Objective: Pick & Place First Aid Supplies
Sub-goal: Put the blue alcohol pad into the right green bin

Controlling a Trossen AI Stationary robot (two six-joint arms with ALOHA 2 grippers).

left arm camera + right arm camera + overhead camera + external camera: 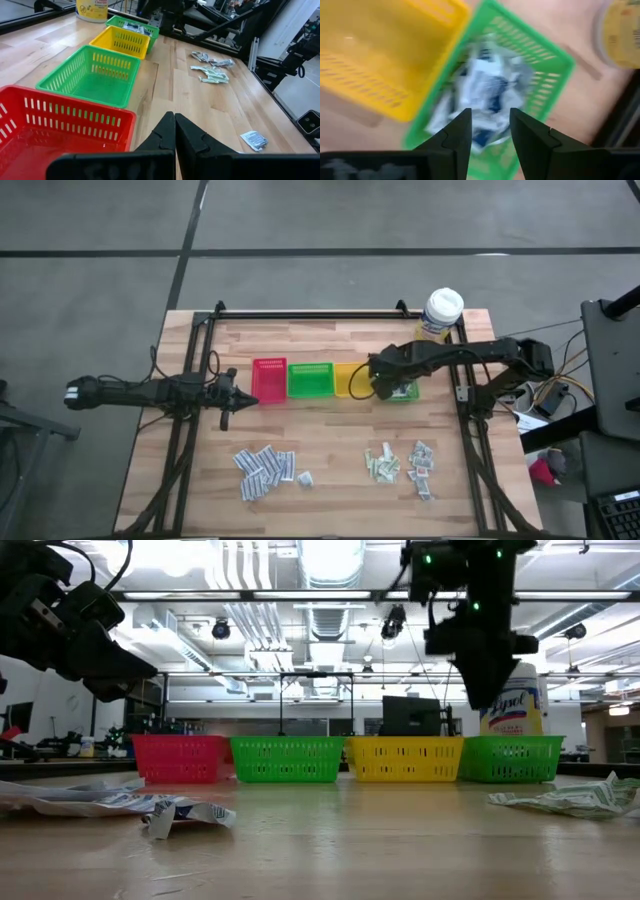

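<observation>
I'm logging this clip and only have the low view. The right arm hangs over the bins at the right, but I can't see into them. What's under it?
Observer: The right gripper is open above the end green bin, beside the yellow bin.
Operator: Anything in that green bin?
Observer: Yes, a heap of white-blue sachets lies inside; the yellow bin looks empty.
Operator: And the left arm?
Observer: The left gripper is shut, holding nothing, beside the red bin.
Operator: Supplies left on the table?
Observer: Two loose piles lie on the near half of the table.
</observation>
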